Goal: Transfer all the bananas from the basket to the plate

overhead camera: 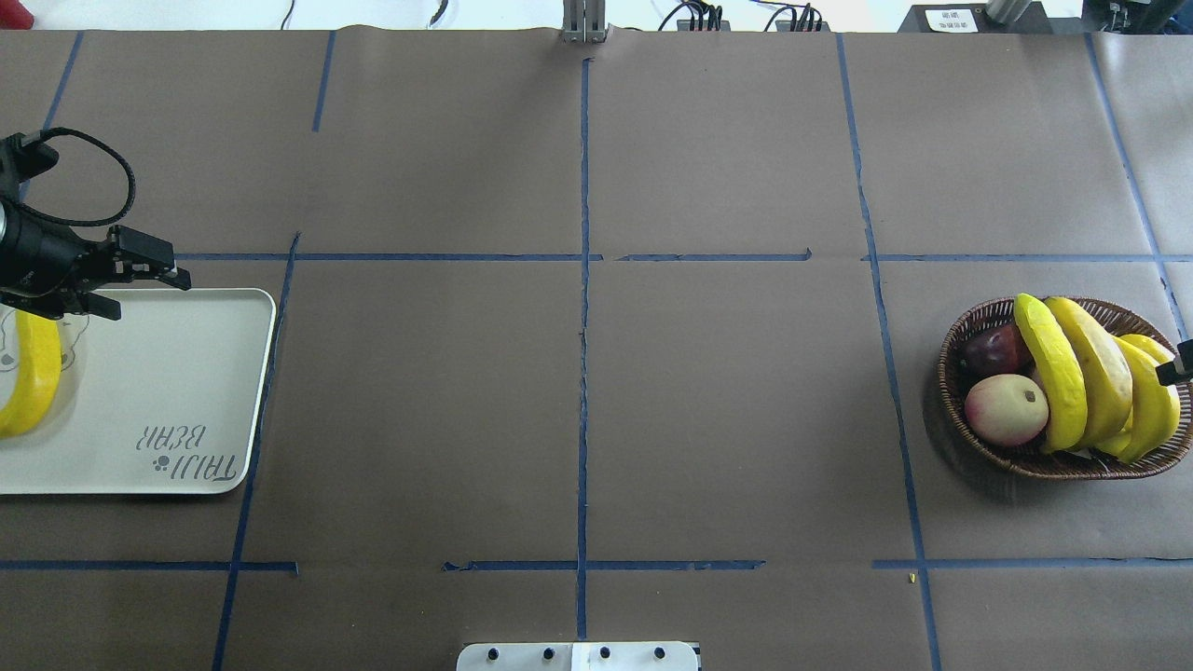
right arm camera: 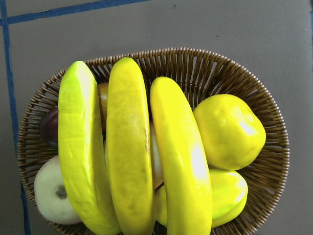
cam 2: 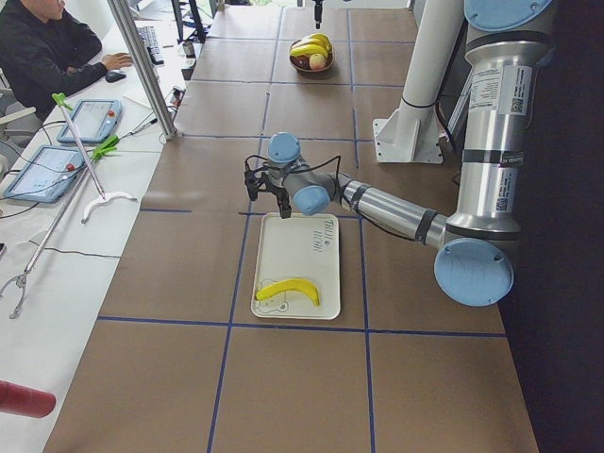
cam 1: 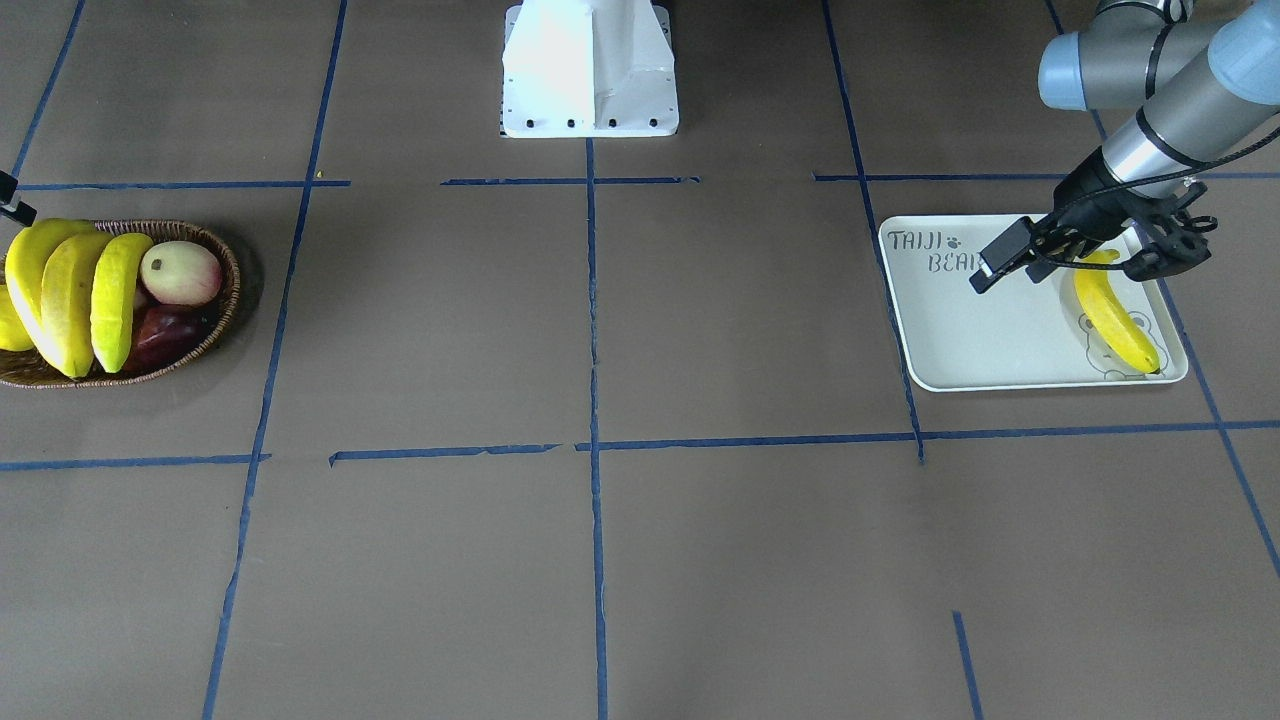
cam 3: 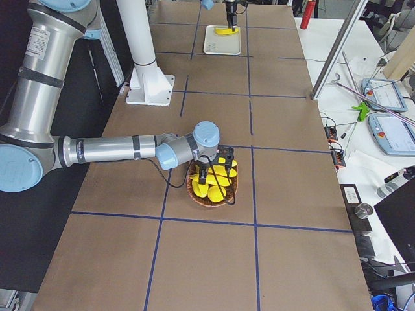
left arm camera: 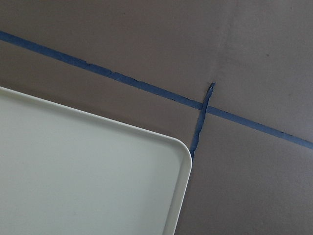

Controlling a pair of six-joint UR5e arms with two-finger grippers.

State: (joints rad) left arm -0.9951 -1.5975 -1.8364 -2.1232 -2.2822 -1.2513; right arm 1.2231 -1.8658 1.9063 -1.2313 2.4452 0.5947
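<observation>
From the front: left claw (cam 1: 1095, 255) open and empty over the plate (cam 1: 980, 330), one banana (cam 1: 1115, 320) lying along its right side.

From overhead: three bananas (overhead camera: 1072, 373) stacked in the basket (overhead camera: 969, 438), far right.

From the right side: right claw (cam 3: 209, 173) above the basket, open.

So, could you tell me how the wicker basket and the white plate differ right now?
The basket is oval, brown woven wicker; the plate is a smooth white rounded rectangle with grey lettering. The basket is crowded, three bananas lying across other fruit; the plate holds a single banana near one end. The open left gripper hangs over the plate, not the basket. Both are shallow and rest on the table.
</observation>
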